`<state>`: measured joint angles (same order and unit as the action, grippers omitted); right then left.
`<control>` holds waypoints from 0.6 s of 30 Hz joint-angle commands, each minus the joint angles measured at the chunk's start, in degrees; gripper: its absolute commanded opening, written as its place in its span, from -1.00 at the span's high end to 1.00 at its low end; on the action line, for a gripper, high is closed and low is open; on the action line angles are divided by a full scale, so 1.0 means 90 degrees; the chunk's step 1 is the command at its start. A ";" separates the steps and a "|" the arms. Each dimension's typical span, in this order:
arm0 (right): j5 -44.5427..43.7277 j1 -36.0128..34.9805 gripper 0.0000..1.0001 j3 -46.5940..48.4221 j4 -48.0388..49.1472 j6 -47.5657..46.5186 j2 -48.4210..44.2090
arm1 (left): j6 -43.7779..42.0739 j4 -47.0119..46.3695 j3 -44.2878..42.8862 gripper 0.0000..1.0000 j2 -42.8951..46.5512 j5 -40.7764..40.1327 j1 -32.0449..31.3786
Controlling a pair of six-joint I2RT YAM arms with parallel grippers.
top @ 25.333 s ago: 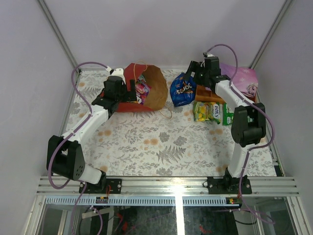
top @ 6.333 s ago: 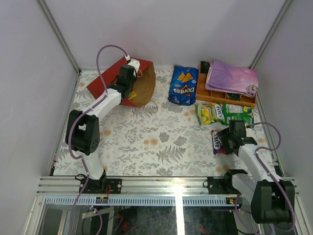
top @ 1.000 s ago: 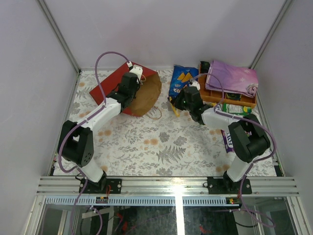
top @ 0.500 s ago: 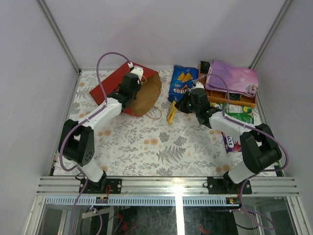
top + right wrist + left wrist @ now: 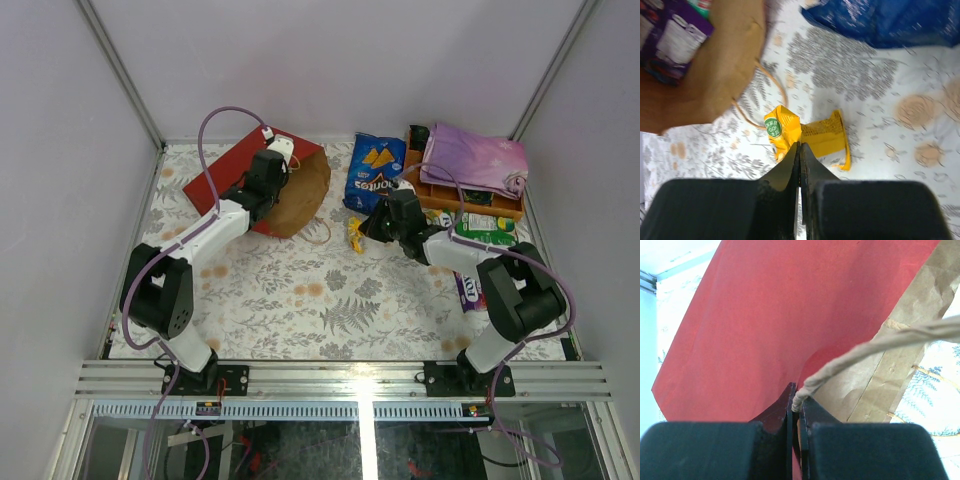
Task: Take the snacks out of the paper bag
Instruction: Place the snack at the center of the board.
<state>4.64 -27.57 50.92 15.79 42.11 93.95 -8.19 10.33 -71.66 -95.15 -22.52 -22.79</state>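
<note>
The paper bag [image 5: 235, 170], red outside and brown inside, lies on its side at the back left with its mouth facing right. My left gripper [image 5: 797, 400] is shut on its string handle [image 5: 880, 342] at the rim. In the right wrist view a purple packet [image 5: 670, 40] shows inside the bag's mouth [image 5: 725, 65]. My right gripper [image 5: 800, 146] is shut on the small yellow pack [image 5: 827, 135], low over the table right of the bag. From above, the yellow pack [image 5: 354, 236] sits just left of the right gripper [image 5: 363, 232]. The blue Doritos bag [image 5: 375, 172] lies behind it.
An orange wooden tray [image 5: 432, 192] with a folded purple cloth [image 5: 475, 158] stands at the back right. A green pack [image 5: 487, 228] and a purple pack [image 5: 467, 290] lie on the floral table cover near the right arm. The bag's second string handle [image 5: 322, 236] trails on the table.
My right gripper has carried the yellow pack a little away from the bag's mouth and lower toward the table. The left gripper and the bag have stayed put.
</note>
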 commanded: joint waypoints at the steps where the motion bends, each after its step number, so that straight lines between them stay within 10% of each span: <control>1: -0.0071 0.0171 1.00 -0.0303 0.0124 -0.0118 -0.0160 | 0.0034 -0.0005 -0.0163 1.00 -0.0116 -0.0125 -0.0011; 18: 0.0712 -0.0345 1.00 0.1297 0.0495 0.0518 0.0700 | 0.0039 0.0015 -0.0194 1.00 -0.0181 -0.0172 -0.0027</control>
<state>8.16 -28.36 56.84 17.12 44.60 98.59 -8.19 10.37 -71.66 -95.74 -22.55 -22.85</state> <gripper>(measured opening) 0.011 0.008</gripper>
